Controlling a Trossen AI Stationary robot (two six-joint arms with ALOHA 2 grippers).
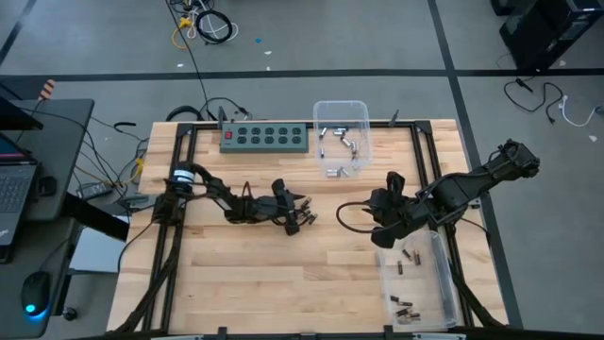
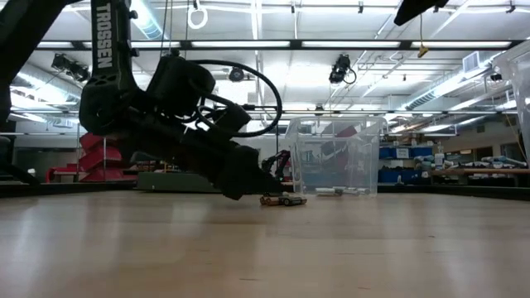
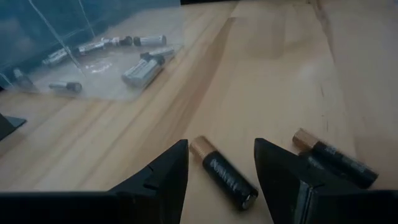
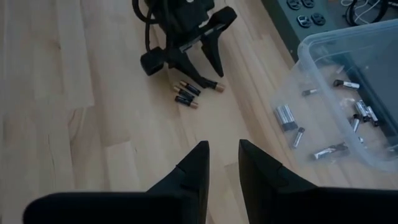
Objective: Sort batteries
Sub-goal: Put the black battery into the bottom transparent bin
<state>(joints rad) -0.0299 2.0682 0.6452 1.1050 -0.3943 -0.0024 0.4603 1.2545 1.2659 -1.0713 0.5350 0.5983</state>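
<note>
The left gripper [image 1: 300, 219] sits low over the wooden bench [image 1: 245, 283], a little left of centre, its two dark fingers [image 3: 163, 174] spread moderately wide. A black battery with a copper end [image 3: 223, 173] lies on the wood in the gap between them, not gripped. A second black and copper battery [image 3: 336, 158] lies just beside the outer finger, and from the right wrist view three such cells [image 4: 188, 93] lie close together at the fingertips.

The right gripper [image 1: 385, 225] hangs above the bench right of centre, its fingers [image 4: 189, 171] a narrow way apart with bare wood showing between them, holding nothing.

At the far edge of the bench stands a clear plastic bin [image 1: 342, 138] with a scatter of silvery batteries [image 1: 337, 142] lying loose on its floor. A second clear bin [image 1: 420, 283] lies at the near right, close below the right arm, with several small dark batteries [image 1: 408, 307] in it, some toward its far end and a cluster at its near end.

A green power strip [image 1: 265, 138] with dark sockets and a red switch lies along the far edge just left of the far bin. From bench height, the left arm reaches down to the small cells [image 2: 283, 199] in front of the clear bin [image 2: 335, 157].
</note>
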